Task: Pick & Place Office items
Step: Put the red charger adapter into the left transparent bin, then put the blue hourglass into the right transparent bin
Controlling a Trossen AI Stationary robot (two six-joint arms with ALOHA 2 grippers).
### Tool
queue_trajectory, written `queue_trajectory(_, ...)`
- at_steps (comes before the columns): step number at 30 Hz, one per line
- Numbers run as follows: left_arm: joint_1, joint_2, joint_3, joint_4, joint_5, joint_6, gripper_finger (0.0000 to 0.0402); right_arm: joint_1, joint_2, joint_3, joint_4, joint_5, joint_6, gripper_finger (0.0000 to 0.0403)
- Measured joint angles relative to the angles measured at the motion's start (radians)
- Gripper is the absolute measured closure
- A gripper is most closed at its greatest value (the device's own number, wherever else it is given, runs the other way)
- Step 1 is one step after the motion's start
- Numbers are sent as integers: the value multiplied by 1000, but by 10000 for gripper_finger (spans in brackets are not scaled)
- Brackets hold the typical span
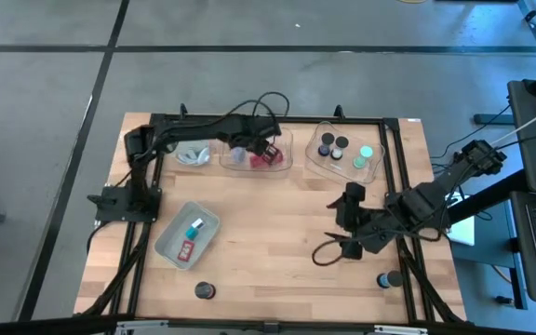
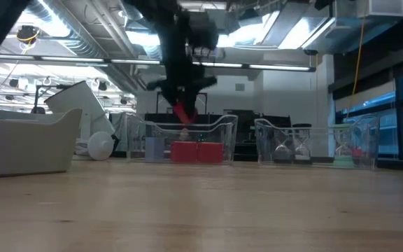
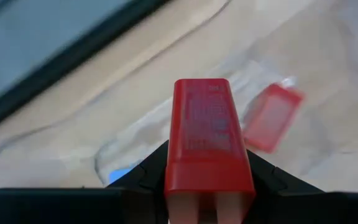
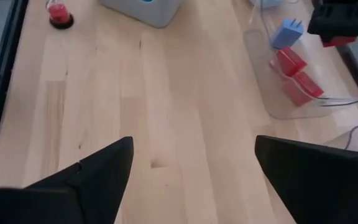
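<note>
My left gripper [image 1: 266, 147] is shut on a red block [image 3: 202, 134] and hovers over the middle clear tray [image 1: 287, 160]. The low view shows the block [image 2: 182, 112] hanging above the tray's other red blocks [image 2: 196, 152]. Two other red blocks [image 3: 269, 118] and a blue piece [image 4: 286, 32] lie in that tray. My right gripper [image 4: 194, 143] stands open over bare wood at the table's right [image 1: 352, 195], with nothing between its fingers. My left gripper pinches the red block's near end [image 3: 207, 183] between its two fingers [image 3: 151, 171], one on each side face. The fingers slant down and lie along the block, whose far end sticks out past them. The block is lifted clear above the clear tray.
A second clear tray [image 1: 375, 167] at the far right holds black cylinders and a mint-green disc. A grey-blue tray [image 1: 170, 244] at the near left holds a teal and a red piece. Loose black cylinders stand at the near edge [image 1: 205, 290] and near right [image 1: 386, 278]. A black frame rims the table.
</note>
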Motion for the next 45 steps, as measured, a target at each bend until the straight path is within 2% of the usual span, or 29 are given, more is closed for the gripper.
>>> queue_trajectory(4,55,50,0,-12,87,9,281,-1,-1,0,-3,1,1,74)
queue_trajectory(16,93,122,0,-10,126,82,279,-1,-1,0,-3,2,-7,80)
queue_trajectory(31,92,116,1,-13,138,117,228,-1,-1,0,-3,-7,-8,79)
queue_trajectory(35,89,116,69,-99,141,148,216,-1,-1,0,-6,-55,-8,79)
queue_trajectory(39,68,116,179,-237,119,180,213,-1,-1,0,-62,-168,45,79)
queue_trajectory(45,-22,115,358,-412,-12,191,218,26,-1,0,-212,-364,291,79)
